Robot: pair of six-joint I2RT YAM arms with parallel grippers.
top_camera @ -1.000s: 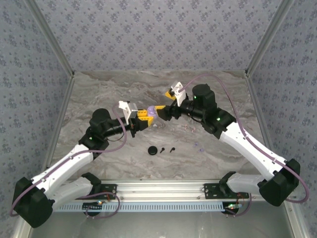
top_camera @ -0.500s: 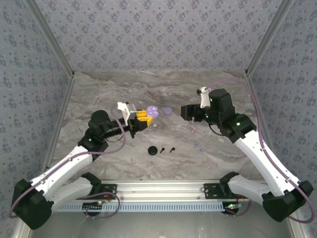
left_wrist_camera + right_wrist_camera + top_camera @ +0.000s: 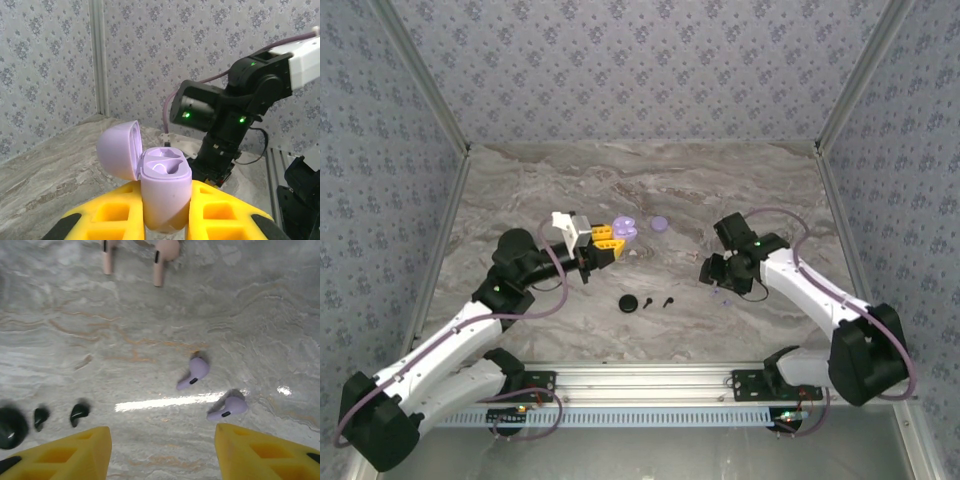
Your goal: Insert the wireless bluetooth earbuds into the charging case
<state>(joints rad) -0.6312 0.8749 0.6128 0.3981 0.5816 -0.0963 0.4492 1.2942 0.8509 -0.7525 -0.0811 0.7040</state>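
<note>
Centring right claw (image 3: pixel 161 434) — jaws apart, empty — over one purple earbud (image 3: pixel 195 372) before closing; left claw (image 3: pixel 166 202) grips open case (image 3: pixel 165 172).

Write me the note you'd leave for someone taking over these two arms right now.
Left gripper: jaws shut on the purple case, lid open, wells apparently empty.
Right gripper: jaws open over the table, purple buds lying just ahead of them.
Done: case held with lid open.
Left: pick up each purple bud and seat it in the case.
Pink buds and black buds also lie loose on the table.
</note>
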